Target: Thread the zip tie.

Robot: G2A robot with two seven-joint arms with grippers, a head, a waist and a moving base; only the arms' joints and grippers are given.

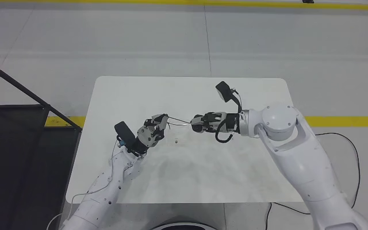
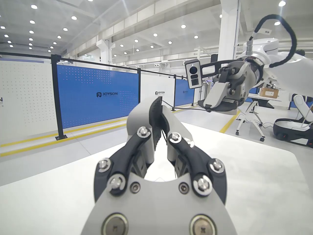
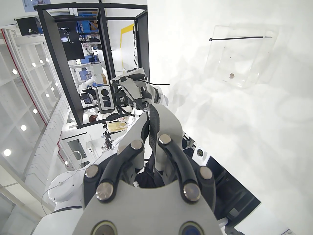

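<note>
- Above the middle of the white table point(image 1: 241, 167), the left gripper point(image 1: 163, 121) and the right gripper point(image 1: 194, 123) face each other tip to tip, near but apart.
- Each has its fingers pressed together on one end of the black zip tie point(image 1: 179, 119).
- The tie spans the gap between them, clear of the tabletop.
- A second tie point(image 3: 237, 38) lies in a clear tray point(image 3: 244, 59) on the table.

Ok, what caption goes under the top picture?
Left hand and right hand hold a zip tie above the white table.
</note>
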